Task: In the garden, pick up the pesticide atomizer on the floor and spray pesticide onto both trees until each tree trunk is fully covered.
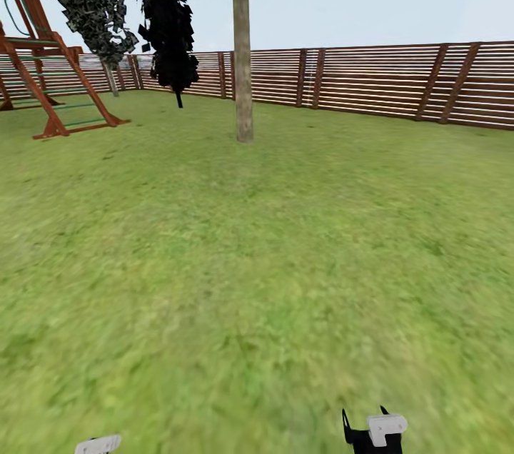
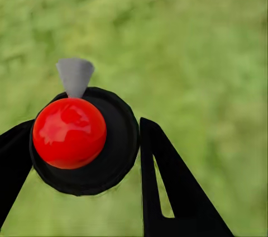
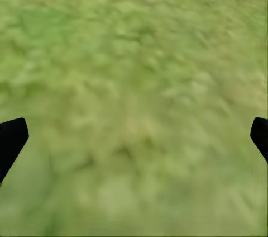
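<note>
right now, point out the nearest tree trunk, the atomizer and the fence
tree trunk (image 1: 243,83), head view, mid trunk
pesticide atomizer (image 2: 70,132), left wrist view, red top
fence (image 1: 371,79), head view, slats

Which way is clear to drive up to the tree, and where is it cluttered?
Open grass runs straight to the tree trunk, and right of it to the fence. Crowded on the left: the wooden play frame and dark conifer.

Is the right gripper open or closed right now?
Open. In the right wrist view, the right gripper's two black fingers sit far apart at opposite edges, with bare grass between them and nothing held.
</note>
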Controlling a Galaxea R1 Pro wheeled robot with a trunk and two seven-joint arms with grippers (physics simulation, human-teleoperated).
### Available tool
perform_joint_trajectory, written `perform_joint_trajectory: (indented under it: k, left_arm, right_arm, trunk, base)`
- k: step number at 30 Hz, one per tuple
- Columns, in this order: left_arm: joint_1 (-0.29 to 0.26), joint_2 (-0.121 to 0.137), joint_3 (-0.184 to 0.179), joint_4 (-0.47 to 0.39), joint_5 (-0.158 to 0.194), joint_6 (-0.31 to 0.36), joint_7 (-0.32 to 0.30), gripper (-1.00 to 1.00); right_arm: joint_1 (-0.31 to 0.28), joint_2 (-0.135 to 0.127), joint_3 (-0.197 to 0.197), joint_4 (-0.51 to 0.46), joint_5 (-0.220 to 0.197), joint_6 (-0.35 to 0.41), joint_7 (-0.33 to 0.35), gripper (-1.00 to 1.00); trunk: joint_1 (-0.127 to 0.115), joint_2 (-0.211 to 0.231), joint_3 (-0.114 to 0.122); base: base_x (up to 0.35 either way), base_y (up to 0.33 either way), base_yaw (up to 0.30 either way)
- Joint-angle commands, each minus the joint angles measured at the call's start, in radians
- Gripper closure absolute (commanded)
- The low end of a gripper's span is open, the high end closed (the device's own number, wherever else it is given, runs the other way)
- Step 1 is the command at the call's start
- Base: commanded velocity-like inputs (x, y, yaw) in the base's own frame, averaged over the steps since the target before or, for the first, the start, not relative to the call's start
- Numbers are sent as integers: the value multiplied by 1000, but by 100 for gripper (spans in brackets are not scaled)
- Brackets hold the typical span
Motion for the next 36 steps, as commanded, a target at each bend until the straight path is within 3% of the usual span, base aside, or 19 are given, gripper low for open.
perform_joint_trajectory:
  k: [1, 36]
  left_arm:
    - [0, 0, -8, -1, 10, -2, -1, 100]
    - [0, 0, -8, -1, 10, -1, -1, 100]
  right_arm:
    - [-1, 0, -6, 1, 11, -3, -5, -100]
    - [-1, 0, -6, 1, 11, -3, -5, -100]
  trunk:
    - [0, 0, -1]
    - [0, 0, -1]
  base:
    - [338, 0, 0]
    - [338, 0, 0]
